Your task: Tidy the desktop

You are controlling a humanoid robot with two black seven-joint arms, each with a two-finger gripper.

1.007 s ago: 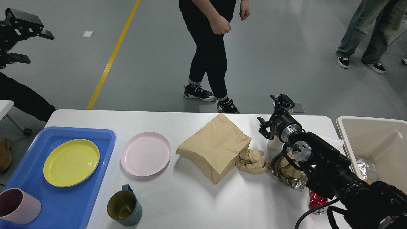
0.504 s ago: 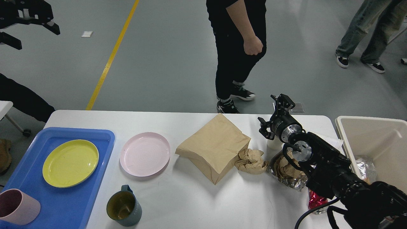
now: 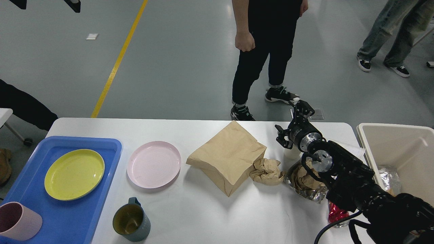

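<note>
The right gripper (image 3: 294,126) hangs with its two fingers spread apart and nothing between them, above the far right part of the worktop (image 3: 203,210), its arm coming up from the lower right corner. Just under and beside it stands a small white cup (image 3: 291,153), partly hidden by the wrist. Right below the gripper, toward the near edge, a crumpled sheet of foil with brown paper (image 3: 305,184) lies on the white surface, and further that way a red shiny wrapper (image 3: 335,214) peeks out from under the arm. To the gripper's left, a wad of brown paper (image 3: 268,171) rests against a large brown paper bag (image 3: 226,156), which lies flat with one corner pointing toward the far edge. Further left sits a pink plate (image 3: 153,164), and nearer the front edge a grey-blue mug (image 3: 131,220) with a dirty inside. Well off to the left, a blue tray (image 3: 73,217) holds a yellow plate (image 3: 74,174) and a pink cup (image 3: 18,220) standing upright. On the gripper's other side, a beige bin (image 3: 403,149) stands off the right end, with a bit of foil inside. The worktop itself runs long from left to right, its rounded far corners showing. Of the left gripper (image 3: 73,5) only dark tips show at the top left edge; whether it is spread or closed cannot be told. People stand on the grey floor (image 3: 176,61) beyond.
</note>
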